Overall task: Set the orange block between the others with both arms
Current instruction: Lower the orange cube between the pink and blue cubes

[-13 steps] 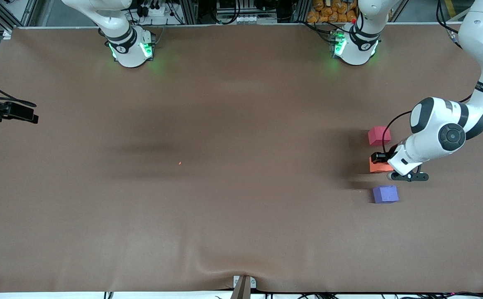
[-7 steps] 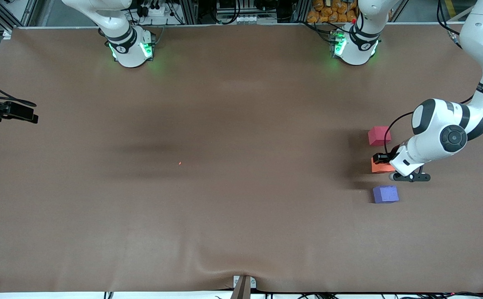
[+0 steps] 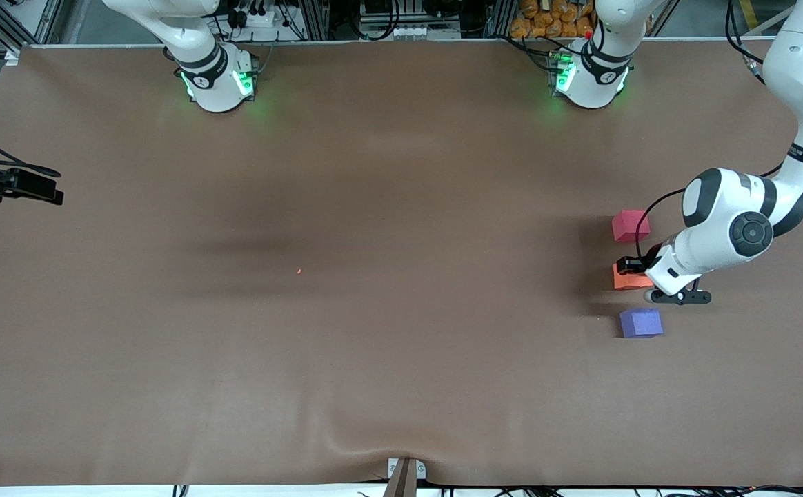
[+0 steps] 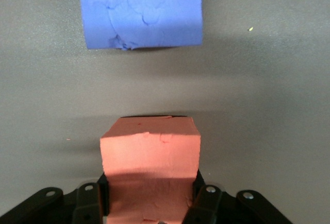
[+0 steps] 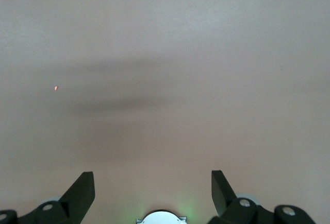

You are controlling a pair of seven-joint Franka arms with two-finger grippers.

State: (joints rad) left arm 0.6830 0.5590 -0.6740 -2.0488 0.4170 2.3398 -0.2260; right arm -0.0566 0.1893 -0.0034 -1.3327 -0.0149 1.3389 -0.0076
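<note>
Brown matting covers my whole worktop (image 3: 374, 345), and it is the biggest thing I see. My left arm (image 3: 726, 221) bends down over the left arm's end of the worktop, while my right arm waits, only its green-lit base (image 3: 216, 81) showing plus a dark piece at the edge of the front view. The left claw (image 4: 149, 203) pinches the orange block (image 3: 628, 278) between its two fingers (image 4: 87, 203), the block low over the mat; I cannot tell whether it touches. It sits between the others, apart from both: the pinkish-red cube (image 3: 629, 226) lies farther from the front camera, the purple-blue cube (image 3: 641, 322) nearer. The right claw (image 5: 152, 193) stands spread wide over bare mat, holding nothing. A tiny orange speck (image 3: 299, 271) lies near the worktop's middle.
</note>
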